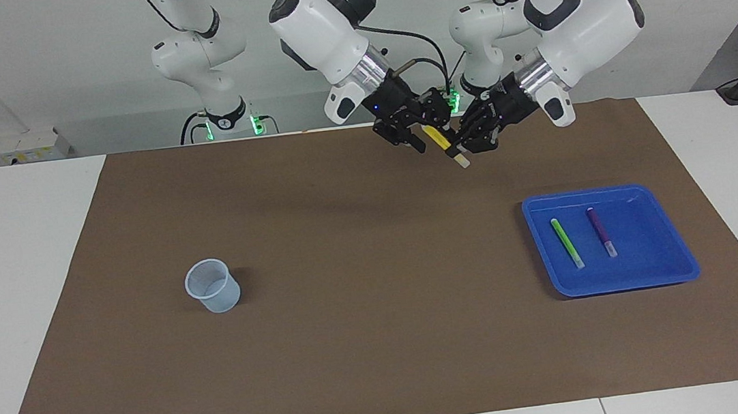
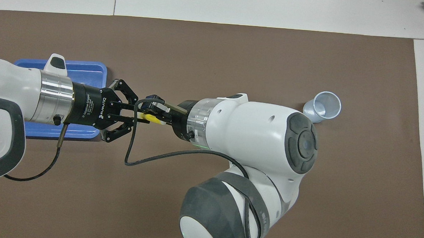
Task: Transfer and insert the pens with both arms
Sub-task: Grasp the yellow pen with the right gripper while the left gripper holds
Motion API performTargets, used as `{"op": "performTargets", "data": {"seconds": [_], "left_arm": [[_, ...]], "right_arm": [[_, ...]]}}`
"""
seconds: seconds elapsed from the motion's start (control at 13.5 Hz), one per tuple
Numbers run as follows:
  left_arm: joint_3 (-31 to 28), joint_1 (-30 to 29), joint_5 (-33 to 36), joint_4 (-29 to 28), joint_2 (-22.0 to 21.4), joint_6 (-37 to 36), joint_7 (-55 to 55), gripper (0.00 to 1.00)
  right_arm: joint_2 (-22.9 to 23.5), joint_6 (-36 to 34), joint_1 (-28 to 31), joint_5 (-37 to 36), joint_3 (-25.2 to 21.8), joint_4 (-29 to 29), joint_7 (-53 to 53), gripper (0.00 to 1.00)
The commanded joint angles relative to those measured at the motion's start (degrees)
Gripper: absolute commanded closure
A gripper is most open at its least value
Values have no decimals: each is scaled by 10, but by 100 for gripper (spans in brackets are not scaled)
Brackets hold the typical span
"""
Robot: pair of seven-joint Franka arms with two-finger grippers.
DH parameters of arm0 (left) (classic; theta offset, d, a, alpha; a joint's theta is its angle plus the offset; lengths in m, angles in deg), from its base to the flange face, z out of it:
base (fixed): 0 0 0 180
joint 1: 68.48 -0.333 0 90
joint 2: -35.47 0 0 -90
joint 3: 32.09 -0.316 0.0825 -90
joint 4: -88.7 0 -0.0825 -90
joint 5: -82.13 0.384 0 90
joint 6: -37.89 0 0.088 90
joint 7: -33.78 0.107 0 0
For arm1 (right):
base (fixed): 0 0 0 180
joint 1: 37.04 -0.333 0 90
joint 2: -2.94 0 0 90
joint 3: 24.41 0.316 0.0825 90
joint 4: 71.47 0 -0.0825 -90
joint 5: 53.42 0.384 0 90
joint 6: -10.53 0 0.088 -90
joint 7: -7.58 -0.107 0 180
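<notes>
Even, bright, diffuse illumination from above. Soft, faint shadows of the arms fall on the brown mat point(image 1: 377, 288); a short darker shadow lies beside the cup point(image 1: 213, 286). A mild sheen marks the blue tray point(image 1: 684, 266) and the white arm shells. Both views are sharp, without evident edge distortion.

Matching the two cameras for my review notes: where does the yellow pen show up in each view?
Facing view: the yellow pen is at top centre, tilted in the air over the brown mat, between the two end effectors.
Overhead view: a short yellow stretch of it shows at centre left between the same end effectors.
Shared landmark: the blue tray, lower right in the facing view, at the left edge in the overhead view.
</notes>
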State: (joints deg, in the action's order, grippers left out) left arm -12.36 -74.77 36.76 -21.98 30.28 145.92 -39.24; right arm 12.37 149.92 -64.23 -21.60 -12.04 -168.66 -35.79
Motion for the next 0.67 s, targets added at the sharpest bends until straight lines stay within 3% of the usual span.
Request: {"op": "performTargets", "data": {"seconds": [0.0, 0.22, 0.59], "left_arm": [[-7, 7, -12, -20, -19, 2, -4, 100], [-7, 7, -11, -21, -19, 3, -4, 100], [-7, 7, -10, -21, -19, 4, -4, 100]], "right_arm": [[-1, -19, 3, 13, 5, 5, 7, 42], [-3, -27, 4, 13, 5, 4, 7, 42], [-2, -28, 5, 13, 5, 5, 13, 73]]}}
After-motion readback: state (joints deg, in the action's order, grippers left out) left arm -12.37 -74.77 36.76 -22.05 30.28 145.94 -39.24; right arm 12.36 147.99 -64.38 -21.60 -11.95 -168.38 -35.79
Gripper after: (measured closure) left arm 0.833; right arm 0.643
